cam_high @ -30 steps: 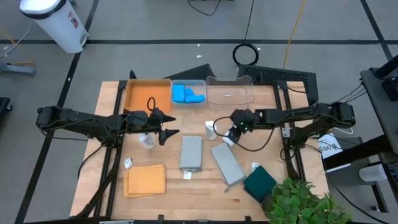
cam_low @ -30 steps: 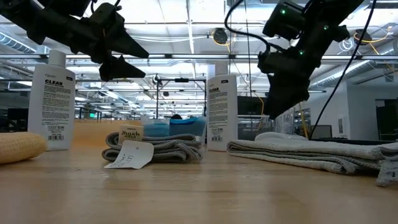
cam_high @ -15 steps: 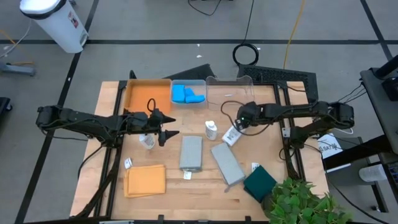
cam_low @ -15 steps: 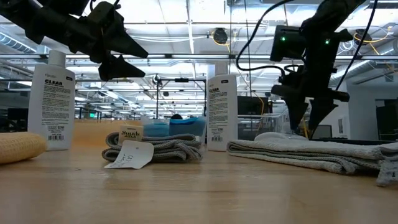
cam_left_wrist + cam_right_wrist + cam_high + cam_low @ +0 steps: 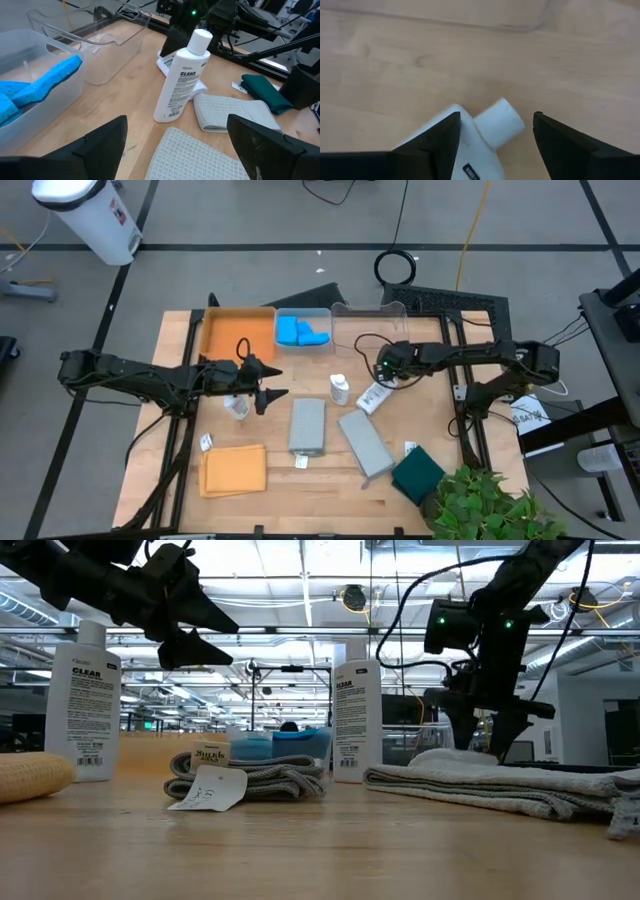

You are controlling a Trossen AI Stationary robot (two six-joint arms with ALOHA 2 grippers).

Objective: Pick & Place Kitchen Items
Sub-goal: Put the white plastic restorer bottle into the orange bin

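A: Right gripper [image 5: 495, 137]?
B: Spread wide over the small white capped bottle lying flat [image 5: 374, 397] near desk [image 5: 180, 430] centre, cap between fingers, prob. lining up a grab.
A: Left gripper [image 5: 272, 387]?
B: Wide too, empty, hovering left of centre.

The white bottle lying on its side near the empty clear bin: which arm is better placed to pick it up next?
The right. Its gripper hangs open directly over the lying bottle, fingers straddling the cap. The left gripper is across the table, open, beside a different bottle.
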